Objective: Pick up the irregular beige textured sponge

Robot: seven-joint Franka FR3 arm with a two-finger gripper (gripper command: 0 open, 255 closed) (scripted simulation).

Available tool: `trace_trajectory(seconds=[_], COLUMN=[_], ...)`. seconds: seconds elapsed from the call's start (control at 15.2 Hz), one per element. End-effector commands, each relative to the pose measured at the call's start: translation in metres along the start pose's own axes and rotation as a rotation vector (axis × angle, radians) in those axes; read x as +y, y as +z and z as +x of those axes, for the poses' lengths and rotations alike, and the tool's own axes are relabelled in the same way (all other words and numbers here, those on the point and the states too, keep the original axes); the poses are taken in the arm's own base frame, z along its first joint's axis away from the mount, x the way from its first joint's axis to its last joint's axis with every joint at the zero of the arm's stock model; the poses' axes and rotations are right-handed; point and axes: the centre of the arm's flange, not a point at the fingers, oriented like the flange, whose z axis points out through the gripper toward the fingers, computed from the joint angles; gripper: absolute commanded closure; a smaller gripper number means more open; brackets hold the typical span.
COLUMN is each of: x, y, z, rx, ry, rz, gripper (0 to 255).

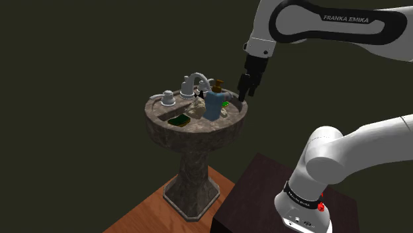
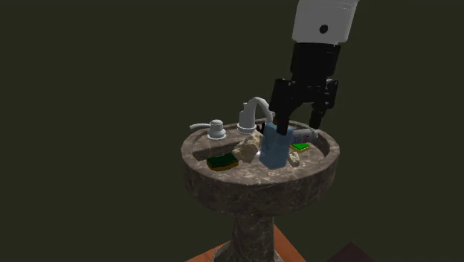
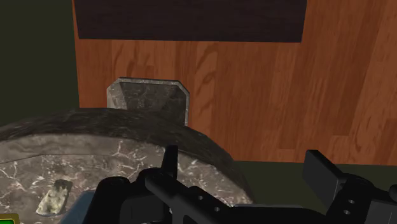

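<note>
While poised to descend cleanly, holds the all-black two-finger gripper (image 2: 301, 117) open, empty, above the rim of the dark marbled pedestal sink (image 2: 245, 186); leaves the irregular beige textured sponge (image 2: 247, 146) inside that sink.

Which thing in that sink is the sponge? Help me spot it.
Find the dark stone pedestal sink. In its bowl, below the tap, a beige sponge lies between a flat green pad and a blue bottle. Unlike them, it is lumpy and pale.

Blue bottle (image 2: 274, 152) and faucet (image 2: 256, 112) crowd the sponge (image 2: 246, 149).
</note>
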Motion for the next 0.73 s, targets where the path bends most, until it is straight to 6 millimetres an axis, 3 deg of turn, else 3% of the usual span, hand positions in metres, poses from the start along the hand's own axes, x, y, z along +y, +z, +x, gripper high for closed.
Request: trace_trajectory(seconds=[0.0, 0.66], x=[0.000, 0.017], y=[0.000, 0.066], z=[0.000, 0.105], rx=[0.000, 0.044], ry=[0.000, 0.113], rz=[0.000, -0.052], gripper=[0, 0])
